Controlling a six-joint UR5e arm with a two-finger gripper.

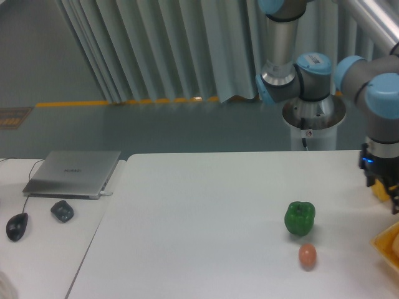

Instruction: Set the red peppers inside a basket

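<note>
The gripper [391, 198] hangs at the right edge above the basket [386, 240]; its jaws are open. No red pepper shows, only a green pepper [300, 218]. Next likely calls for retreating.

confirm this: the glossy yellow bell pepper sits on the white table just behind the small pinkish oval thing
No, it is green, not yellow. The camera view shows the glossy green bell pepper on the white table just behind the small pinkish oval thing.

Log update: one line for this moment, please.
gripper at frame right, open | basket corner near it | green pepper, small reddish item on table
</note>
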